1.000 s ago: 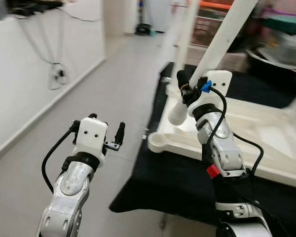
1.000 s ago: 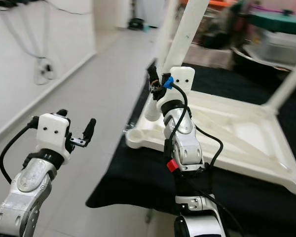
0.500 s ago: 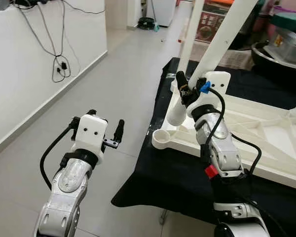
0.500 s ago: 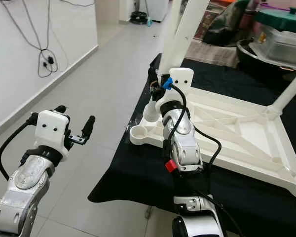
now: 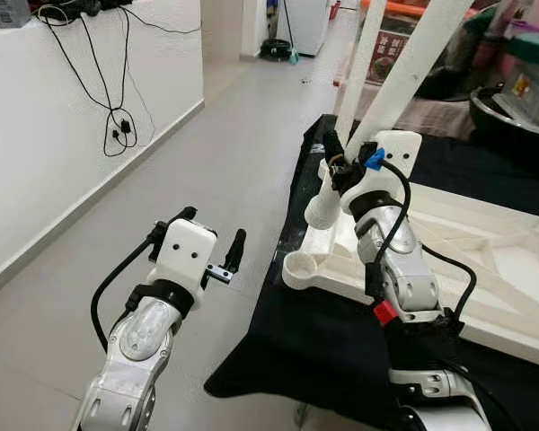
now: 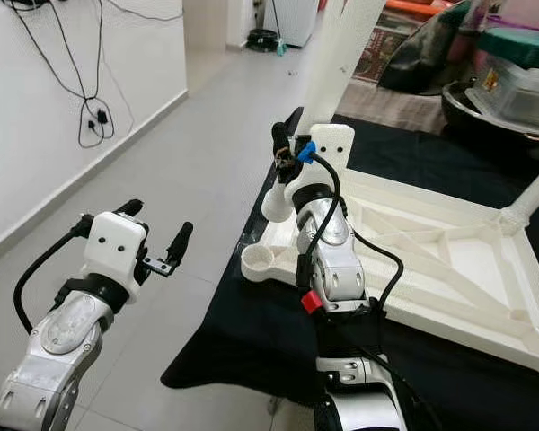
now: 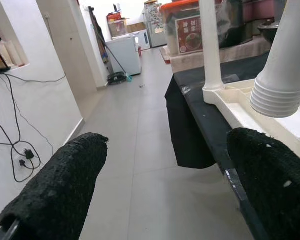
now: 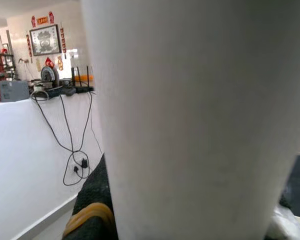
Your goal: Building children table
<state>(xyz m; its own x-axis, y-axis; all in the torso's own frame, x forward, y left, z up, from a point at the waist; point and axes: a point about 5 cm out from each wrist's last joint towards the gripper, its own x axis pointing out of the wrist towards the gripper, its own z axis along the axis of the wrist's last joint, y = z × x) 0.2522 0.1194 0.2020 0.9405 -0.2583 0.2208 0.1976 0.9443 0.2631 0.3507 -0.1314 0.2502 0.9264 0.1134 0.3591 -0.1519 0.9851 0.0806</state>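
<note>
Left gripper raised, jaws apart, right gripper raised, jaws clamped

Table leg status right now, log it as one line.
right tool: shut on table leg | leg end above corner socket | left tool: open, idle

Two silver jointed arms end in white wrist housings. Each claw, left claw and right claw, has black fingers; looping black cables, blue and red clips.
</note>
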